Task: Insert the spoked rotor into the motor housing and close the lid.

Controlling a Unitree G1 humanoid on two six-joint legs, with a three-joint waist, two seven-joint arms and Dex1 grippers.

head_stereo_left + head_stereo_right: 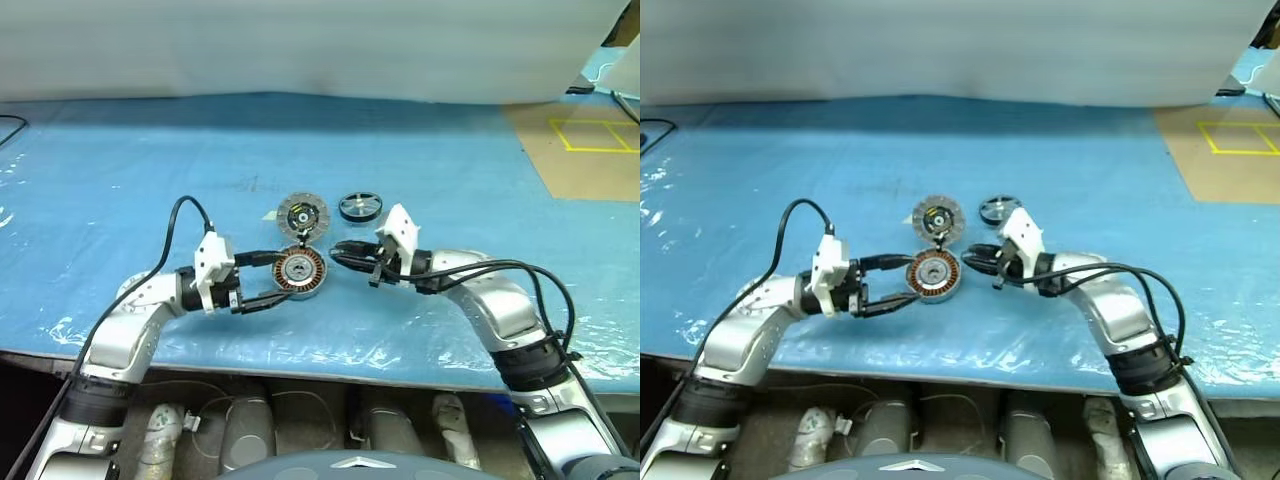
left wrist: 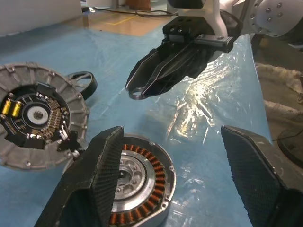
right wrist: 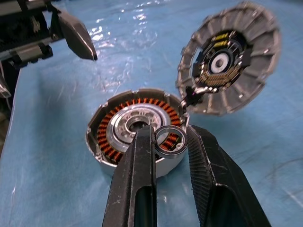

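The motor housing, a round cup with copper windings, lies on the blue table. Its lid rests just behind it against its rim, circuit side showing. The spoked rotor lies to the right of the lid. My left gripper is open at the housing's left side, one finger over its edge and the other apart from it. My right gripper hovers at the housing's right side, shut on a small silver ring.
The blue plastic sheet covers the table; its front edge runs close under both arms. A brown board with yellow tape lines lies at the back right. A white wall stands behind the table.
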